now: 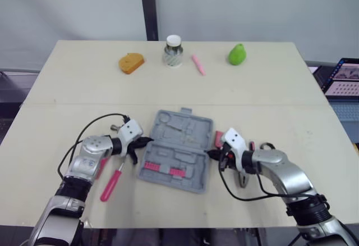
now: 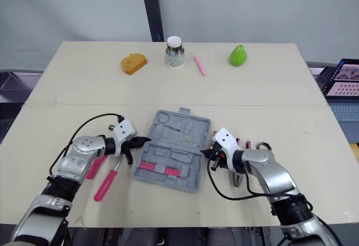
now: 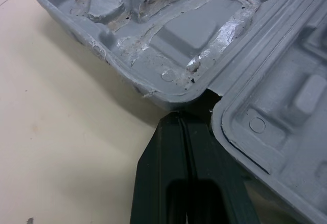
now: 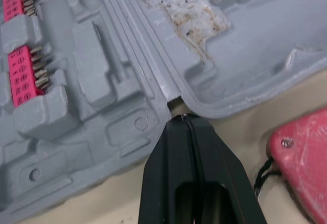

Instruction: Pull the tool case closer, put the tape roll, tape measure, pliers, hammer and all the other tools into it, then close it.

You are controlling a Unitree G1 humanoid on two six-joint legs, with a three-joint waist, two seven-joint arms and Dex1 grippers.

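Tool case (image 1: pixel 178 151) lies open between the arms, hinge running side to side; left gripper (image 1: pixel 148 141) and right gripper (image 1: pixel 211 154) sit at opposite hinge ends, jaws pinched together, empty.

Beige table (image 1: pixel 67 89) with open tool case (image 1: pixel 185 136), pink-handled tool (image 1: pixel 112 183), cup (image 1: pixel 173 50), green pear (image 1: pixel 237 54)

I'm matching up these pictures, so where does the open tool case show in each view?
Left eye view: tool case, open, middle of the table.
Right eye view: same spot.
Left wrist view: just past the left gripper.
Right wrist view: just past the right gripper.
Shared landmark: its hinge seam.
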